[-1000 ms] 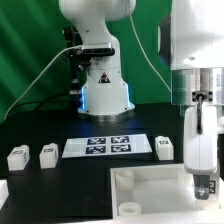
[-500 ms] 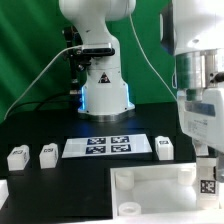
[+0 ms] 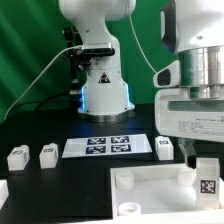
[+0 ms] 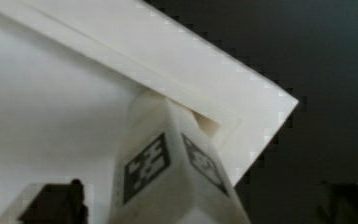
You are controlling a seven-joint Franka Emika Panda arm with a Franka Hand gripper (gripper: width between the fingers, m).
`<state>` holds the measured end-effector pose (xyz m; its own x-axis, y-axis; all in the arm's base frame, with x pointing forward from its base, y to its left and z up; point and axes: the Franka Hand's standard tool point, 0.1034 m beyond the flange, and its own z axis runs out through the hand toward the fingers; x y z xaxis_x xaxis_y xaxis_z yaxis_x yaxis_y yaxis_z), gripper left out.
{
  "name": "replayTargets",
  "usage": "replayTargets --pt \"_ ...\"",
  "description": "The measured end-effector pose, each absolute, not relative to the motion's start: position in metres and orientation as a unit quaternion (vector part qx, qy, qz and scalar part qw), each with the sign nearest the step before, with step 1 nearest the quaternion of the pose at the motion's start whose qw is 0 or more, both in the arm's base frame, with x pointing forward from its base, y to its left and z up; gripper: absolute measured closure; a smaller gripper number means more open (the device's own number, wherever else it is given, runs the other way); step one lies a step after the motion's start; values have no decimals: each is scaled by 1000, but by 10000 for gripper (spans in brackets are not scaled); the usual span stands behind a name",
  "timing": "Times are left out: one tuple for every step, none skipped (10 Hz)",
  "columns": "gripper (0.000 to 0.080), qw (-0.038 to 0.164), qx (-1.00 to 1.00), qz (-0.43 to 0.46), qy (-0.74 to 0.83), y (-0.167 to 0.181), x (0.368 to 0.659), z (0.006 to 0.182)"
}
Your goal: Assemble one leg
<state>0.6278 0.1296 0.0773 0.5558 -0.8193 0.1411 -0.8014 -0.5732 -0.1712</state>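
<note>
Table (image 3: 40, 185): black surface, carrying every loose part in the exterior view.

Arm (image 3: 195, 80): white links and wrist housing, filling the frame from 1 to 4 o'clock in the exterior view and hanging over the panel's corner.

Panel (image 3: 150, 190): large white tray-like square, lying at 5 o'clock in the exterior view; a round hole is showing near its front edge. In the wrist view its raised rim is running diagonally to a corner (image 4: 274, 100).

Marker board (image 3: 108, 146): flat white strip with four tags, lying at the centre of the table, just behind the panel and apart from it.

Gripper (image 4: 202, 205): two dark fingertips (image 4: 55, 200) are showing at the lower corners of the wrist view, standing well apart on either side of the leg. The pads are not pressing on the leg; in the exterior view a dark finger is showing below the wrist housing, just left of the leg.

Leg (image 3: 209, 180): white tagged block, standing upright at 4 o'clock in the exterior view, directly under the wrist and at the panel's corner. In the wrist view it is sitting between the fingertips, its far end reaching the inside of the panel's corner (image 4: 167, 165).

Other legs: one (image 3: 164, 148) is resting just beside the marker board on the exterior view's right; two more (image 3: 47, 154) (image 3: 17, 157) are sitting at 8 o'clock, near each other.
</note>
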Motion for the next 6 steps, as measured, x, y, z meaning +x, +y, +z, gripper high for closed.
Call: replayTargets --pt "151 41 -890 -104 442 129 628 77" --pt "151 41 -889 -103 444 129 628 77" --pt "151 40 -893 -102 436 130 629 78" --pt "151 41 -900 -106 420 129 633 81" --pt "151 41 -903 -108 415 127 635 83" --pt "151 41 -902 -108 415 127 635 82"
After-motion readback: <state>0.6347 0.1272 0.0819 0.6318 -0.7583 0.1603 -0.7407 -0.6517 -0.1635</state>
